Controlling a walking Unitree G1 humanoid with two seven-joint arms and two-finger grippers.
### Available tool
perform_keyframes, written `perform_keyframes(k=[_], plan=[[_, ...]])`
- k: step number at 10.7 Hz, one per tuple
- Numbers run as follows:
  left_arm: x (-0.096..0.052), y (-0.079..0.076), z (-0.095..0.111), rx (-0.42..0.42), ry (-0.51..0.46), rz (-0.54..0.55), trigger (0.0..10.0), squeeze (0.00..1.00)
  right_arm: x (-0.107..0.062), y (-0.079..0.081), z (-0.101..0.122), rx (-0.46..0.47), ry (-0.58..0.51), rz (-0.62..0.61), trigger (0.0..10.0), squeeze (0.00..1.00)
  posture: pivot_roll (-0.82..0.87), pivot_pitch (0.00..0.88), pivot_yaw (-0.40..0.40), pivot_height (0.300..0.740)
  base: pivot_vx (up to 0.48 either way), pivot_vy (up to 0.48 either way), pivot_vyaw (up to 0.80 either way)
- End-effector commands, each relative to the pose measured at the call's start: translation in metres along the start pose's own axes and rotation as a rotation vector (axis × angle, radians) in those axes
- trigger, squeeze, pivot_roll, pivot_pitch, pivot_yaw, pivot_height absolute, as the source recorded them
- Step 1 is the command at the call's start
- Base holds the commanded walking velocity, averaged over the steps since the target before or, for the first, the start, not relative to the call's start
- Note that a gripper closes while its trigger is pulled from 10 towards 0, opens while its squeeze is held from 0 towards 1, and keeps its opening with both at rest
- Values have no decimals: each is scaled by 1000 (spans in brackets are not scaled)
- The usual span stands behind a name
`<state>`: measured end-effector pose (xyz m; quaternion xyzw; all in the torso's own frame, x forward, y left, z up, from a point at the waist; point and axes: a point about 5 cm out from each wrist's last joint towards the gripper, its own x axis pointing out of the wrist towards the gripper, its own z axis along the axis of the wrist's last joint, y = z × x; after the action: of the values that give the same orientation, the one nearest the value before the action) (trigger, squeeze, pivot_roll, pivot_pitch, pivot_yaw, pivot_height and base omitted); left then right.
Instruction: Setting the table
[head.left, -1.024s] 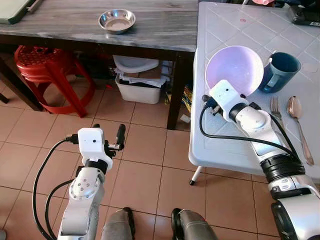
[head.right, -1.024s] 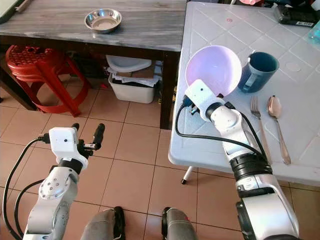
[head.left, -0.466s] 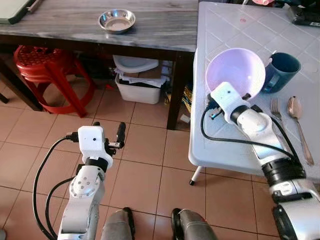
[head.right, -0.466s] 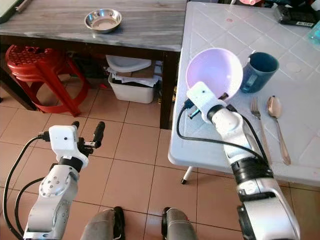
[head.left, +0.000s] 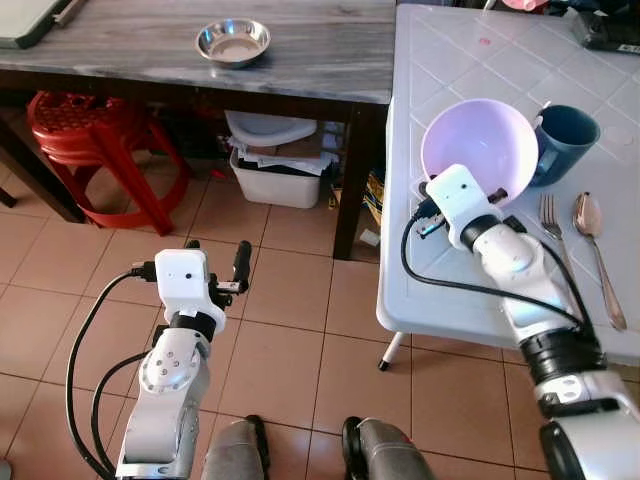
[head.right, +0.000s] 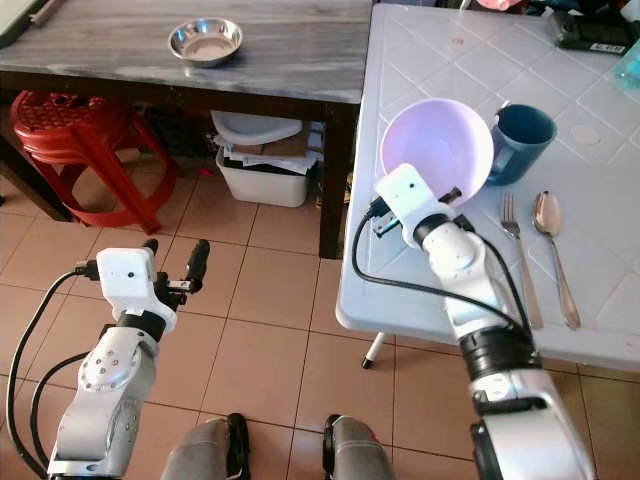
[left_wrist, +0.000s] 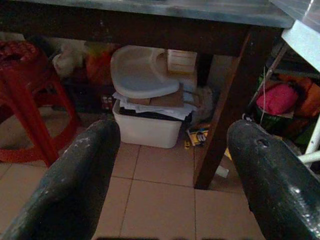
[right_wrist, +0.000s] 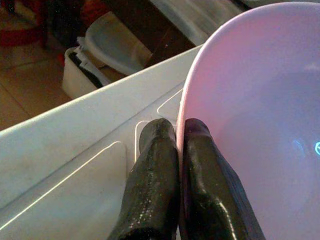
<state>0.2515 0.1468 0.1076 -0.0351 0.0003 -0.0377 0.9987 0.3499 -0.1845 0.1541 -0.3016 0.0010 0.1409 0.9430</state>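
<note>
Lilac plastic bowl (head.left: 480, 145), held tilted over the white tabletop (head.left: 450, 60) near its left edge, hollow facing up and toward me, interior empty and glossy. My right gripper (right_wrist: 176, 131) pinches the near rim, one finger (right_wrist: 155, 175) outside the wall and the other inside, pressed together on thin plastic. Judged risks: a hold on the rim alone could let the bowl pivot or slip out of the jaws; the far rim sits just beside the dark teal mug (head.left: 566, 142), so a swing rightward could knock it. Fork (head.left: 553, 240) and spoon (head.left: 592, 240) lie near the right of my forearm and could be swept aside on lowering. My left gripper (left_wrist: 170, 165) hangs idle over the tiled floor (head.left: 290, 290), jaws spread, holding nothing.
</note>
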Motion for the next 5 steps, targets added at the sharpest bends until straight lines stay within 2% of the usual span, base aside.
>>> perform_keyframes(k=[1,2,4,5], plan=[[-2,2,-5,-10,18,16,10000,0,-5,5,-5,40,-8,-23,0,0,-13,161,3,740,0,0,0],[-1,1,-4,-14,13,19,10000,0,-9,8,-1,42,-48,-51,0,0,-13,161,4,740,0,0,0],[-1,1,-4,-6,8,14,10000,0,-15,14,7,74,-123,-102,0,0,-17,160,5,740,0,444,0],[2,2,-3,7,-10,13,10000,0,-17,16,19,84,-194,-124,0,0,-18,160,4,740,0,476,0]])
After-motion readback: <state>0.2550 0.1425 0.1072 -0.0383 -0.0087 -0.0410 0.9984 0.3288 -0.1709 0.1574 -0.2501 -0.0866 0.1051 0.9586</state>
